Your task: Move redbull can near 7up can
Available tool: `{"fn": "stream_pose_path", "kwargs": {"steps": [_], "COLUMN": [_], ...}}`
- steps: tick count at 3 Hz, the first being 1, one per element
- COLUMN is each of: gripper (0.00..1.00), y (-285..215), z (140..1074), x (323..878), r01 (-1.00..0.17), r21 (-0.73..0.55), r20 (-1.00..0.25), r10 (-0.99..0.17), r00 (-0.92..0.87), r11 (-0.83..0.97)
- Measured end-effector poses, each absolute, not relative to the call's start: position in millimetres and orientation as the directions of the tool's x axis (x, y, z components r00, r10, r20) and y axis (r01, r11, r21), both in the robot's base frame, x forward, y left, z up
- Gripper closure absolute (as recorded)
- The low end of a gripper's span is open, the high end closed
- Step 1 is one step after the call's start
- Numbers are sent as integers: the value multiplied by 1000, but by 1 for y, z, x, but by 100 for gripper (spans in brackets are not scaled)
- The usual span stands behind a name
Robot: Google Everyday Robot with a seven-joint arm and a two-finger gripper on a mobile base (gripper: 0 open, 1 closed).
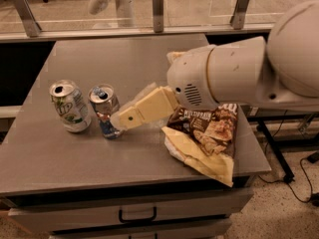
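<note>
The 7up can (70, 106), wide and whitish with green lettering, stands upright at the left of the grey table (124, 59). The redbull can (103, 112), slim and silver-blue, stands upright just to its right, a small gap apart. My gripper (122, 117) reaches in from the right, and its cream tip sits to the right of the redbull can, well above the table. The bulky white arm (234, 73) fills the upper right of the view.
A brown chip bag (209, 133) lies on crumpled cream paper near the table's right front corner, under the arm. Drawers with a black handle (137, 215) run below the front edge. A glass railing with metal posts (158, 9) stands behind the table.
</note>
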State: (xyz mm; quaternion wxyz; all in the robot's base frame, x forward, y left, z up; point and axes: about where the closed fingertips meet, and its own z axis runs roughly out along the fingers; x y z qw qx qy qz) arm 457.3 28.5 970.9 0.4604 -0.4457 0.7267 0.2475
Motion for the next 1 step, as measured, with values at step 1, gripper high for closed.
{"fn": "stream_pose_path", "kwargs": {"steps": [1], "gripper": [0], "y": [30], "z": [981], "x": [450], "r01": [-864], "r21": [-44], "r20": [-886], "r10": [-419], "r00": [-198], "r11": [501]}}
